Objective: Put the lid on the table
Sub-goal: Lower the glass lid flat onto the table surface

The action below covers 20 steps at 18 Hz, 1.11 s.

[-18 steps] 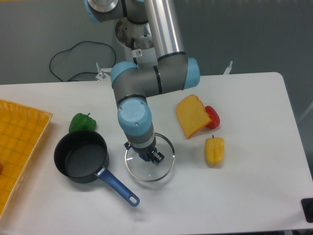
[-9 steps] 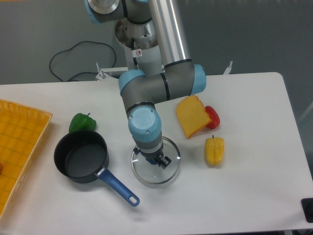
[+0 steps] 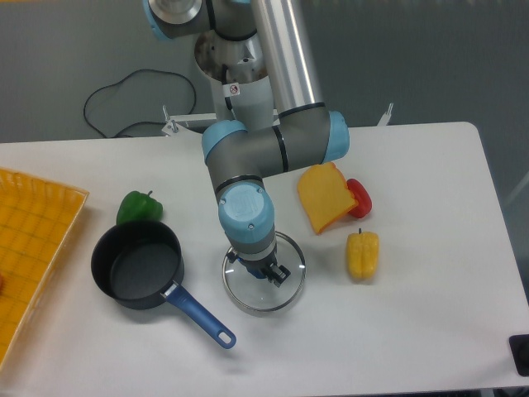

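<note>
The lid (image 3: pixel 288 257), round clear glass with a thin metal rim, lies low over the white table (image 3: pixel 413 318), just right of the saucepan. My gripper (image 3: pixel 269 271) points straight down over its centre. The fingers are closed around the small dark knob, which they mostly hide. The wrist covers the lid's upper left part. I cannot tell whether the rim touches the tabletop.
A dark saucepan (image 3: pixel 136 265) with a blue handle (image 3: pixel 198 313) stands left of the lid. Behind it lies a green pepper (image 3: pixel 138 207). A yellow gridded tray (image 3: pixel 33 248) sits at the left edge. An orange wedge (image 3: pixel 325 196), red pepper (image 3: pixel 360 197) and yellow pepper (image 3: pixel 362 254) lie to the right.
The arm carried the lid a short way to the right, away from the saucepan. Over the last half second it has barely shifted.
</note>
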{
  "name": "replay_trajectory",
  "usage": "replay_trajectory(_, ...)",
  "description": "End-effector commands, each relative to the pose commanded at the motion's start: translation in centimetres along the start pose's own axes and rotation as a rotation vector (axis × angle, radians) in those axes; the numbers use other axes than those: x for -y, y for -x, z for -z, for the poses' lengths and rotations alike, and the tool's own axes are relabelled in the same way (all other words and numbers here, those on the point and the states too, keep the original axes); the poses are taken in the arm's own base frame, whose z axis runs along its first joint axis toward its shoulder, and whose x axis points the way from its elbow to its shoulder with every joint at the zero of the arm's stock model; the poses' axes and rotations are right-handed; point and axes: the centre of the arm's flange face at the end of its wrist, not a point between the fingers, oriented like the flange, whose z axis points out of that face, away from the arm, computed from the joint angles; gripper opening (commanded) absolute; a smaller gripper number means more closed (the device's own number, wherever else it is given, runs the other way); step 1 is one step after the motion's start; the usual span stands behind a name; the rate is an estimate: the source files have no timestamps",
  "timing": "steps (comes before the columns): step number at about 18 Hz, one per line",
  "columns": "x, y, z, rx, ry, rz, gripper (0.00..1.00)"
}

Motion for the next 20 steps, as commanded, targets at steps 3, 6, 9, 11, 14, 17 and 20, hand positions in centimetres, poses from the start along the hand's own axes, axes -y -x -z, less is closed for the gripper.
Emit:
replay_trajectory(3,0.06,-0.1,-0.07,-0.001,0.001,0.001,0.6)
replay_trajectory(6,0.05,-0.13,-0.12,-0.001,0.001,0.001,0.6)
replay_trajectory(9,0.08,-0.11,-0.31,-0.004,0.002,0.001,0.6)
replay_trajectory(11,0.1,-0.06,-0.27,0.0,0.0,0.002,0.6)
replay_trajectory(14,0.2,-0.09,-0.53,0.006,-0.002,0.002,0.61)
replay_trajectory(17,0.27,-0.19,-0.57,0.006,-0.003,0.0,0.61)
replay_trajectory(20,0.28,-0.16,-0.66,0.006,-0.002,0.0,0.62)
